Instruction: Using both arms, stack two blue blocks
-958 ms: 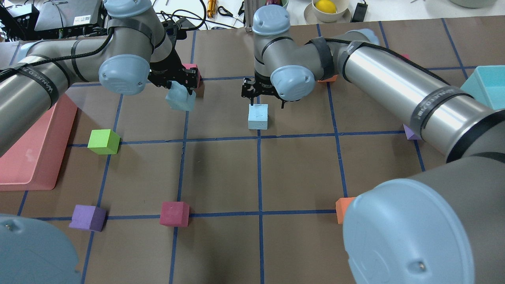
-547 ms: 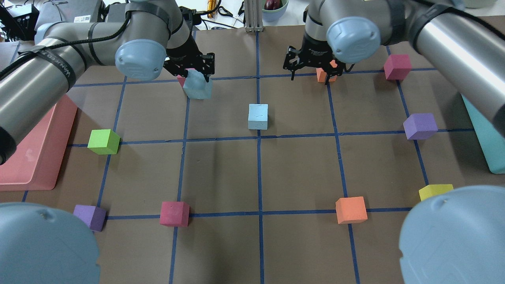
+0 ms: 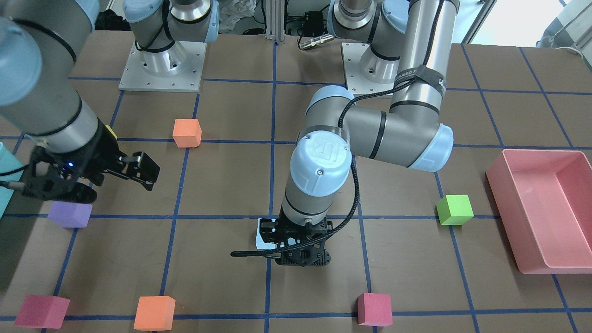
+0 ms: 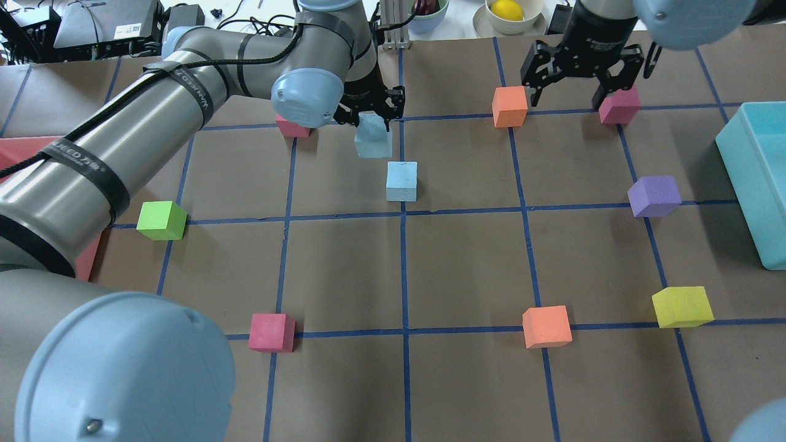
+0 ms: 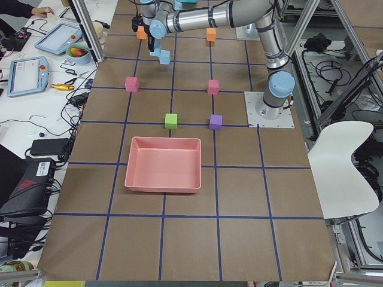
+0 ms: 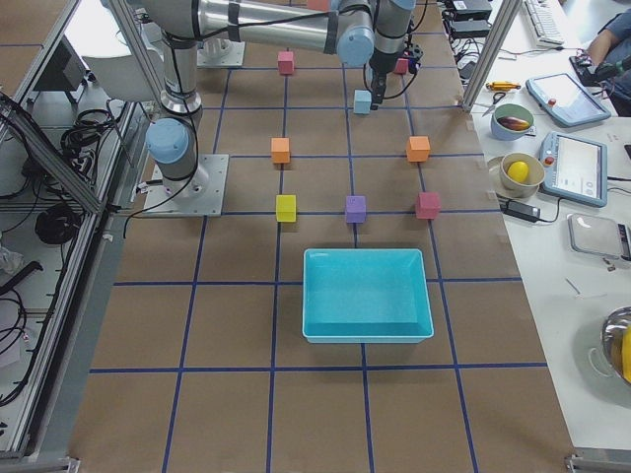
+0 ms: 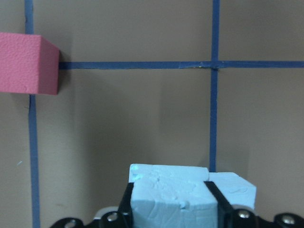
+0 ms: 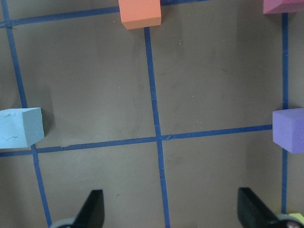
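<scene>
- Since it sits flat and alone just beside a tape crossing near the table's middle, the resting blue block (image 4: 401,181) reads as the base of the stack, with its top left free.
- Just beyond it, the left gripper (image 4: 373,120) is clamped on the carried blue block (image 4: 373,140), its fingers (image 7: 126,204) pressing two opposite sides. The block hangs clear of the table and a little tilted, its underside bare, which suits lowering it onto the base. It looks near the base but not yet squarely over it.
- Farther off, the right gripper (image 4: 568,86) hangs empty with its fingers wide apart, between an orange cube (image 4: 509,105) and a magenta cube (image 4: 619,105), still moving out of the way.
- Brown paper covers the table (image 4: 466,270), ruled by blue tape into squares. A pink tray (image 3: 541,208) lies at the robot's left end, a teal box (image 4: 755,178) at its right.
- Past the far edge stands a white bench with cables and a bowl (image 4: 513,23) holding something yellow.
</scene>
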You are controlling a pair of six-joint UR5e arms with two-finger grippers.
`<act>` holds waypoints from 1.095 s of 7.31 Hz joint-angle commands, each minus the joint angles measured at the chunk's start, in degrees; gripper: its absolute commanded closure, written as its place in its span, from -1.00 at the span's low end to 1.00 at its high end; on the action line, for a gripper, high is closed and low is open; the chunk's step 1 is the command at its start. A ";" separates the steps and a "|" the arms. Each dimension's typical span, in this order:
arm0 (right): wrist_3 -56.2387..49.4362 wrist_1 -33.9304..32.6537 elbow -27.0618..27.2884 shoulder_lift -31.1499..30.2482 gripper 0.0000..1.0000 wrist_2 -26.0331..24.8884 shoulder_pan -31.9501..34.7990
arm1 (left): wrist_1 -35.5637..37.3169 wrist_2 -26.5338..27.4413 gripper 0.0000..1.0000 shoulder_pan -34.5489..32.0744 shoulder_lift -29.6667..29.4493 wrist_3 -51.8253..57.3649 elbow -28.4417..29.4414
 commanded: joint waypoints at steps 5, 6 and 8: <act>-1.38 0.92 8.25 -10.05 -1.00 0.38 3.42 | 0.01 2.02 1.00 -3.35 -2.01 -4.11 0.47; -1.38 1.10 8.52 -10.40 -1.00 0.13 3.43 | 0.10 2.01 1.00 -3.44 -2.72 -5.51 0.57; -1.47 2.84 8.79 -10.67 -1.00 -0.57 3.43 | 0.10 1.75 1.00 -3.52 -2.99 -6.05 0.40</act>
